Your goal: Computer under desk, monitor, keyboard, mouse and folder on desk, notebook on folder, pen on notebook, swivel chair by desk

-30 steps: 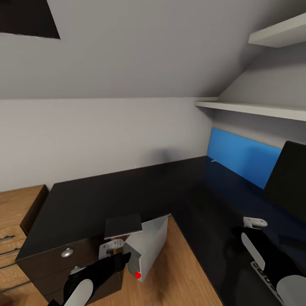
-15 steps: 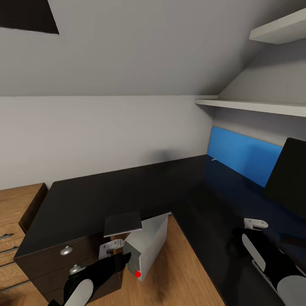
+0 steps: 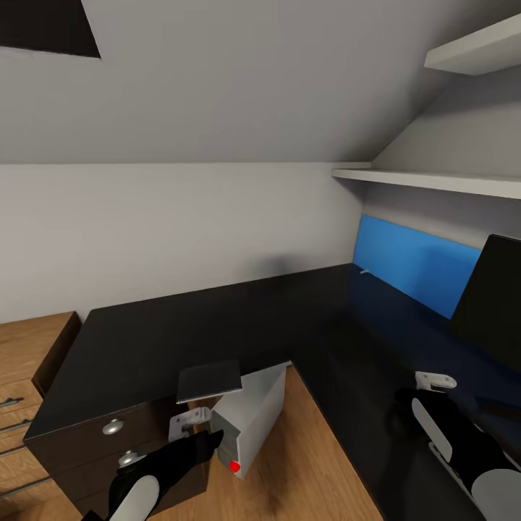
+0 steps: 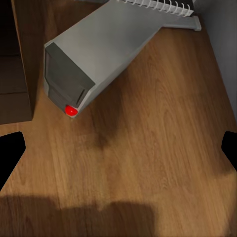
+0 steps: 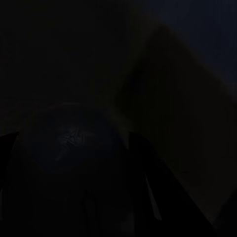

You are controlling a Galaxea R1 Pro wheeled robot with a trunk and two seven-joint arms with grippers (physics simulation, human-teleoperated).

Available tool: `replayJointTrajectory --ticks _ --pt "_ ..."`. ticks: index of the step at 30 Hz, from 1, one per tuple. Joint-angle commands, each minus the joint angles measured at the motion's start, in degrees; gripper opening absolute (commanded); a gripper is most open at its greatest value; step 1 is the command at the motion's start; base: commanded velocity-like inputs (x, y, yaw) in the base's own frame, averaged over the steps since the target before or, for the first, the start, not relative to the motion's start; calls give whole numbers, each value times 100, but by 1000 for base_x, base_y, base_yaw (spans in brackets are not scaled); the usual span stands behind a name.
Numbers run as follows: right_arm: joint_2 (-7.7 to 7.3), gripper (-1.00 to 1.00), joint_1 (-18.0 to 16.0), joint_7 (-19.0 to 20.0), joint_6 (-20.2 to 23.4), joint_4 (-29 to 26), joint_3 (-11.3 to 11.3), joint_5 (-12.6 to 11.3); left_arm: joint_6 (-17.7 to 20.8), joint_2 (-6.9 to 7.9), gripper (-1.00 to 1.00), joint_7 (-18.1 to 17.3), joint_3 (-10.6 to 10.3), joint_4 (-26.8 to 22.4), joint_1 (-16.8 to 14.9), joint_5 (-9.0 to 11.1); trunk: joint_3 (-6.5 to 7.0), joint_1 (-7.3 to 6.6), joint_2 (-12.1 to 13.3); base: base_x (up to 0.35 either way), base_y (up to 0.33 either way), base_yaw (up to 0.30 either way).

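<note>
1. At the far left of the head view, a low light-wood chest of drawers (image 3: 29, 362) stands beside the desk (image 3: 217, 325), whose glossy black top runs in an L along 2 walls.
2. Dark drawers (image 3: 94, 441) with round silver knobs sit under the left end of the desk.
3. The left claw (image 3: 189, 427) hangs low in front of those drawers, just beside the computer's front; in the left wrist view its 2 dark fingertips (image 4: 10, 153) stand wide apart at opposite edges, with nothing between them but the wooden floor (image 4: 148, 148).
4. The computer (image 3: 250, 420), a light grey tower with a red dot on its front, leans tilted on the floor in the inner corner of the L, its upper end tucked under the desk edge; in the left wrist view it lies slanted across the floor (image 4: 94, 54).
5. A small dark flat panel (image 3: 209, 381) lies at the desk edge above the computer.
6. A blue panel (image 3: 416, 271) stands against the right wall behind the desk.
7. The right claw (image 3: 433, 382) hovers over the right wing of the desk; I cannot tell how its jaws stand, as the right wrist view is almost black.
8. The monitor (image 3: 492, 300) stands on the desk at the far right.
9. White shelves (image 3: 434, 181) hang on the wall above it.
</note>
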Motion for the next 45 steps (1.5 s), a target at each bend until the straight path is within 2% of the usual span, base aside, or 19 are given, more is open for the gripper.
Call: replayJointTrajectory --ticks 1,23,29,45 --pt "-8 -100 -5 -71 3 -7 33 -78 -3 5 100 59 -14 -10 -6 54 -7 0 -4 0 0 0" --pt "-8 -100 -5 -81 9 1 33 -71 6 22 100 42 -3 4 -6 54 -7 0 -4 2 -6 0" --pt "-8 -100 -5 -416 2 1 33 -79 6 22 100 42 -4 4 -6 54 -7 0 -4 0 0 0" --pt "-8 -100 -5 -436 2 1 33 -80 6 13 100 42 -26 -13 -6 54 -42 44 -84 0 0 0"
